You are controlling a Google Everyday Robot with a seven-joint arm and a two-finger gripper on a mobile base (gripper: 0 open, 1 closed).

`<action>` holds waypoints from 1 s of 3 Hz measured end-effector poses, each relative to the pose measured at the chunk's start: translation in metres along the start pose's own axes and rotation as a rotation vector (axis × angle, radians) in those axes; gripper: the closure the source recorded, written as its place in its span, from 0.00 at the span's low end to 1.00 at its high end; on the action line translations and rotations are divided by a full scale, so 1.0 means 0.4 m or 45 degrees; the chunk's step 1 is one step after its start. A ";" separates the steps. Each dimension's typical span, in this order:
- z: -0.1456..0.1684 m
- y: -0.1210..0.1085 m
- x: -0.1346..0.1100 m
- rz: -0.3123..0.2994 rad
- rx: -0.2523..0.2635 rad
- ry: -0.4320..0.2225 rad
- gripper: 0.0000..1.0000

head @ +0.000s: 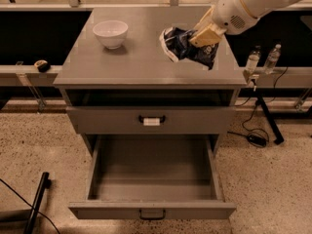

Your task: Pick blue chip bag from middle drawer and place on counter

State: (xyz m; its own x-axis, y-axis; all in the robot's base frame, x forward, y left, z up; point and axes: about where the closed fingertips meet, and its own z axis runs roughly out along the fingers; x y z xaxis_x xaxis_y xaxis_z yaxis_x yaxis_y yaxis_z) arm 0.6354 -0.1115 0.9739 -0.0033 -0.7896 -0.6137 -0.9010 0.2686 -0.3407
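Observation:
The blue chip bag [184,46] is crumpled, dark blue with white edges, and hangs just over the right part of the counter [141,62]. My gripper [201,37] is shut on the bag's right side, coming in from the upper right on a white arm. The middle drawer [153,179] is pulled fully out below and its inside is bare. Its dark bar handle [152,213] shows at the front bottom.
A white bowl [110,33] stands on the counter's back left. The drawer above, with a white-tagged handle [151,120], is closed. Two bottles [263,58] stand on a ledge to the right. A small object [41,65] lies on the left ledge.

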 end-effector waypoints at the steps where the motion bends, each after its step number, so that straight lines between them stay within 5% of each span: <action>1: 0.009 -0.019 0.030 0.062 0.026 0.064 1.00; 3: 0.037 -0.058 0.010 0.084 0.062 0.007 1.00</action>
State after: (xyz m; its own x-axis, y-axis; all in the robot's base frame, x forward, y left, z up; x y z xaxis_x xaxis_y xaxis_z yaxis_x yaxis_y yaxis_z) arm 0.6628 -0.1128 0.9688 -0.0649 -0.7724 -0.6319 -0.8767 0.3465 -0.3336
